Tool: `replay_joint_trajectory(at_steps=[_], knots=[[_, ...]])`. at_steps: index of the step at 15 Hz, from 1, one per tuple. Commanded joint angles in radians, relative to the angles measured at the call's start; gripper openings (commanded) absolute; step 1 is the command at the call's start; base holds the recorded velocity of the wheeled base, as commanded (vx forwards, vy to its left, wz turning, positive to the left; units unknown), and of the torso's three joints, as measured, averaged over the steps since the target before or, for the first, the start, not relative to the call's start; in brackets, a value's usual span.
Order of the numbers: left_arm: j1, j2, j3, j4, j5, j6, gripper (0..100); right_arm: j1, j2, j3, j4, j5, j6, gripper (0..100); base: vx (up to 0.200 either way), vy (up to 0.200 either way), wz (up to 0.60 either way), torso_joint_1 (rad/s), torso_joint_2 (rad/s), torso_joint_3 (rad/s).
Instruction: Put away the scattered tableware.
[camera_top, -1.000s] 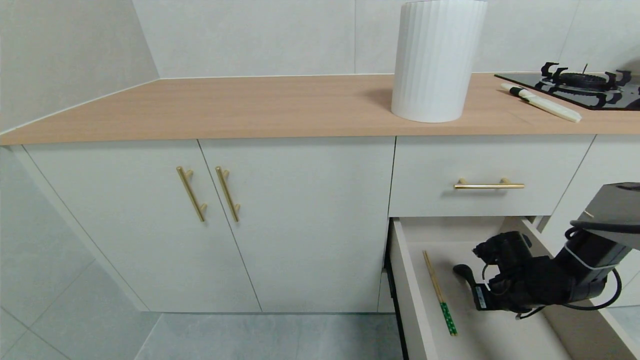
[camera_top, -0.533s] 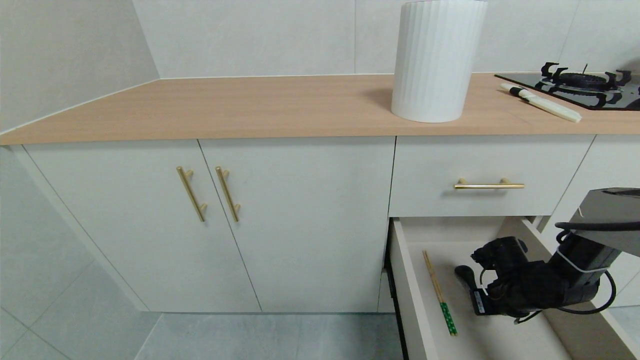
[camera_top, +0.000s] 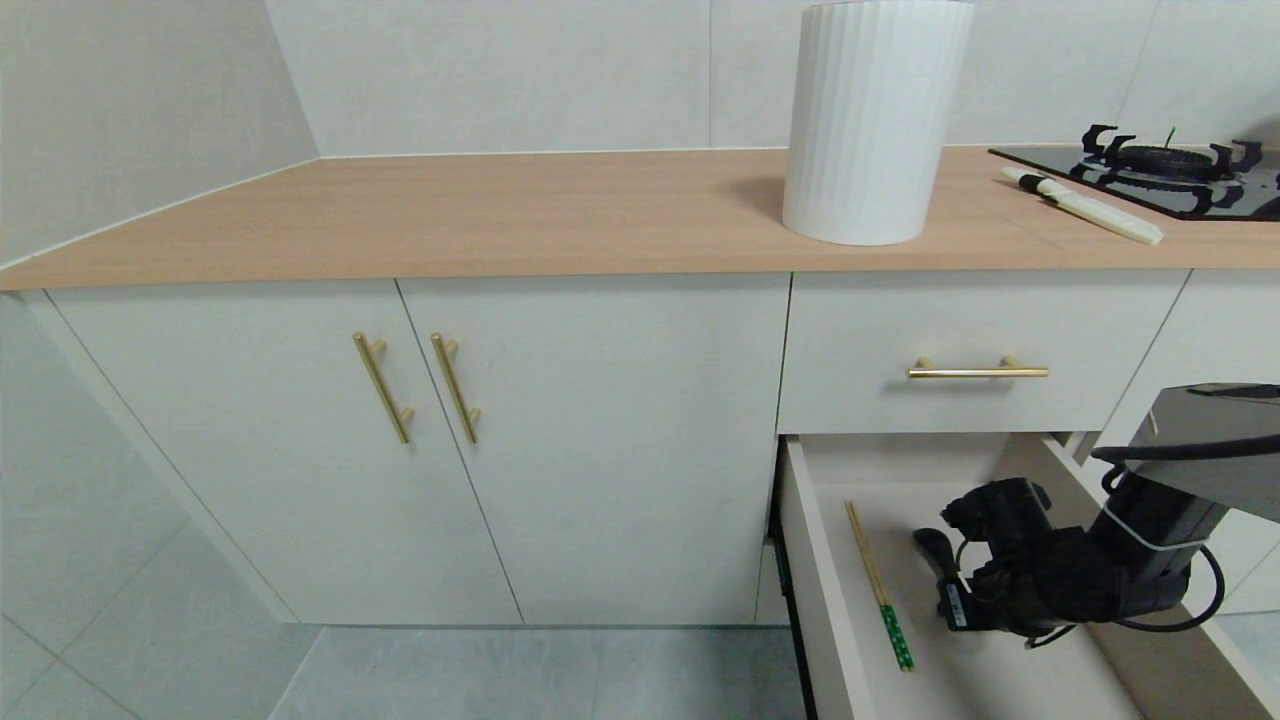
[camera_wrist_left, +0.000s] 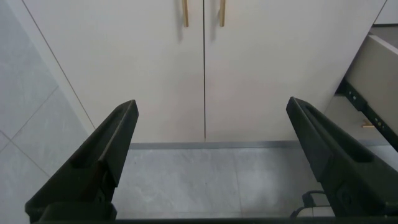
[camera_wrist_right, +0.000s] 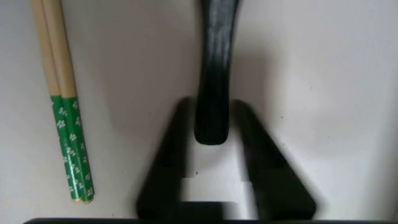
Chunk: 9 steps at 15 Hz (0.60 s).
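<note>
Task's thing: a black glossy long-handled spoon (camera_top: 922, 545) is seen low inside the pulled-out pale drawer (camera_top: 815, 560), over its floor, with the rounded end pointed toward the drawer's back.
Neighbour in the drawer: a pair of light wooden chopsticks with green patterned ends (camera_top: 880, 600) lies flat on the floor just beside the spoon, toward the robot's left and apart from it.
Right pincer: the right gripper (camera_wrist_right: 212, 107) is lowered into the drawer. Its two dark fingers are set on either side of the tail of the spoon's handle and are opening away from it, so the spoon is judged to be no longer pinched.
Left pincer: the left gripper (camera_wrist_left: 211, 109) is spread wide with nothing between its fingers and is held before the closed cupboard doors (camera_wrist_left: 205, 62), above the grey floor tiles.
Still out: a cream-coloured slim utensil with a black band (camera_top: 1085, 205) lies on the wooden countertop (camera_top: 450, 220), between the white ribbed cylinder (camera_top: 870, 120) and the black hob (camera_top: 1160, 170).
Handling: the spoon is judged light, rigid and smooth. A slick handle may be expected to slip or swing when held by its very end, so a hold nearer mid-handle would be steadier. Little harm is expected from a short drop onto the drawer floor.
Step in hand: the spoon is judged to be at the point of being laid down and let go.
</note>
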<state>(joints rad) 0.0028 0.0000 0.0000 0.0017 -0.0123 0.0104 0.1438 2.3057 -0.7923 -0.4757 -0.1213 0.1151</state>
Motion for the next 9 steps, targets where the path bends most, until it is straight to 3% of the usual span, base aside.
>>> replay_joint_trajectory(at_steps=[1,5,9], knots=[[0.0,0.0,0.0,0.0,0.0,0.0,100,0.0,0.0,0.002,-0.007,0.0,0.0,100,0.0,0.0,0.0,0.0,0.0,0.0],[0.0,0.0,0.0,0.0,0.0,0.0,100,0.0,-0.019,0.002,-0.009,0.002,0.02,100,0.0,0.0,0.0,0.0,0.0,0.0],[0.0,0.0,0.0,0.0,0.0,0.0,100,0.002,-0.273,0.027,0.057,0.017,0.055,100,0.0,0.0,0.0,0.0,0.0,0.0]])
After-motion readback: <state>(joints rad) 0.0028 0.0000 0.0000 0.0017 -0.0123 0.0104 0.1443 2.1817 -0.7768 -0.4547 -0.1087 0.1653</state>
